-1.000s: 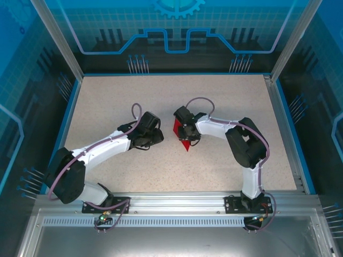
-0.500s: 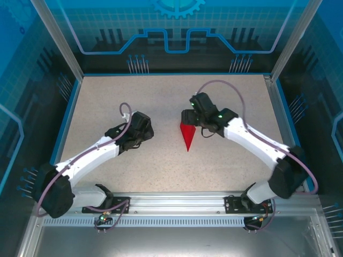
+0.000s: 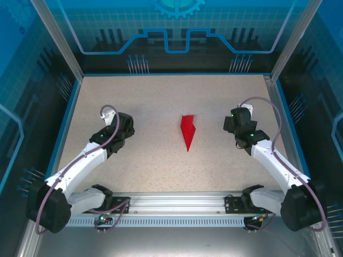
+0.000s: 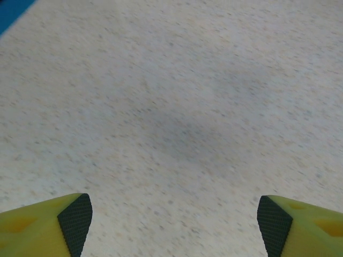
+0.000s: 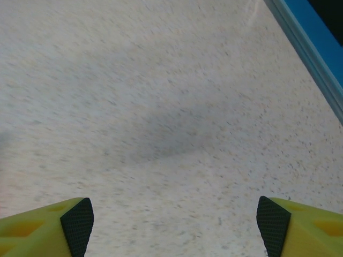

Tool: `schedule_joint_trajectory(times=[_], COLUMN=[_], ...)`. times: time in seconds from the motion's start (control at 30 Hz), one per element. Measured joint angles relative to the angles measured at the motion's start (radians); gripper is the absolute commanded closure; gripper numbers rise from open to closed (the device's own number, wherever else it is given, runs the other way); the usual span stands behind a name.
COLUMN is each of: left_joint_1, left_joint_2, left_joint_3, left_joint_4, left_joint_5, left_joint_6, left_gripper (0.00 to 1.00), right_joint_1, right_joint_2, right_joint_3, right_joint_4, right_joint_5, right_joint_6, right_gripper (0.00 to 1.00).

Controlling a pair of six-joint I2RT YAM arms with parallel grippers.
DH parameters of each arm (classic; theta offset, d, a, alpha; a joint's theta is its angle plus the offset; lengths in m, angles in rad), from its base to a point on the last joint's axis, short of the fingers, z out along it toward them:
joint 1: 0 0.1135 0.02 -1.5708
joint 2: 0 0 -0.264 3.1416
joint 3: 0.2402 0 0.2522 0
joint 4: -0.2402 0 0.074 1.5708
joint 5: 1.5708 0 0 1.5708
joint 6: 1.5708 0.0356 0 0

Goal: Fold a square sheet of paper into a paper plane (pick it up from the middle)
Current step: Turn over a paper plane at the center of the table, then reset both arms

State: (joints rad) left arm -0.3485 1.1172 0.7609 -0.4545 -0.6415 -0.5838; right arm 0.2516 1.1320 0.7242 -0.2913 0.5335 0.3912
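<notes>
Place: a robotics lab test cell, not a home or a shop.
Enclosure: aluminium posts (image 3: 56, 38) at the far left and far right hold blue-tinted panels (image 3: 225, 32) printed with circuit lines and a gear emblem (image 3: 178, 6).
Work surface: a speckled table (image 3: 161, 96) inside a blue rim (image 3: 68, 115).
Mounting: a slotted aluminium rail (image 3: 177, 201) runs along the near edge, with the left arm (image 3: 80, 166) and the right arm (image 3: 273, 160) bolted to it.

I can read no text, brand or number; the back panel (image 3: 241, 32) carries a gear emblem (image 3: 178, 6).
</notes>
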Motion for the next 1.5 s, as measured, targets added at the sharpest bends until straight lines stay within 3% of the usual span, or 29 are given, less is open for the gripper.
schedule_joint_trajectory(times=[0.17, 0.47, 0.67, 1.1, 1.17, 1.2, 1.23, 1.3, 1.5], left_joint_1=[0.039, 0.09, 0.153, 0.234, 0.254, 0.264, 0.272, 0.286, 0.289], left_joint_2=[0.007, 0.03, 0.103, 0.326, 0.351, 0.36, 0.373, 0.396, 0.404], left_joint_3=[-0.058, -0.211, -0.298, -0.321, -0.33, -0.339, -0.349, -0.358, -0.364], left_joint_4=[0.119, 0.432, 0.672, 1.092, 1.123, 1.147, 1.179, 1.205, 1.244], left_joint_5=[-0.046, -0.061, 0.003, 0.175, 0.216, 0.238, 0.256, 0.283, 0.322], left_joint_6=[0.132, 0.308, 0.385, 0.534, 0.537, 0.538, 0.539, 0.539, 0.538], left_gripper=[0.12, 0.12, 0.13, 0.13, 0.13, 0.08, 0.06, 0.02, 0.02], right_joint_1=[-0.076, -0.097, -0.102, -0.141, -0.142, -0.142, -0.144, -0.149, -0.15], right_joint_2=[0.048, 0.159, 0.214, 0.322, 0.347, 0.358, 0.363, 0.365, 0.365], right_joint_3=[-0.114, -0.167, -0.214, -0.296, -0.305, -0.305, -0.306, -0.306, -0.306], right_joint_4=[0.182, 0.458, 0.597, 0.954, 0.991, 0.997, 1.0, 1.009, 1.026], right_joint_5=[-0.075, -0.182, -0.25, -0.372, -0.383, -0.389, -0.394, -0.399, -0.403], right_joint_6=[-0.124, -0.245, -0.307, -0.397, -0.402, -0.404, -0.401, -0.407, -0.406], right_gripper=[0.17, 0.17, 0.17, 0.15, 0.15, 0.02, 0.01, 0.0, 0.0])
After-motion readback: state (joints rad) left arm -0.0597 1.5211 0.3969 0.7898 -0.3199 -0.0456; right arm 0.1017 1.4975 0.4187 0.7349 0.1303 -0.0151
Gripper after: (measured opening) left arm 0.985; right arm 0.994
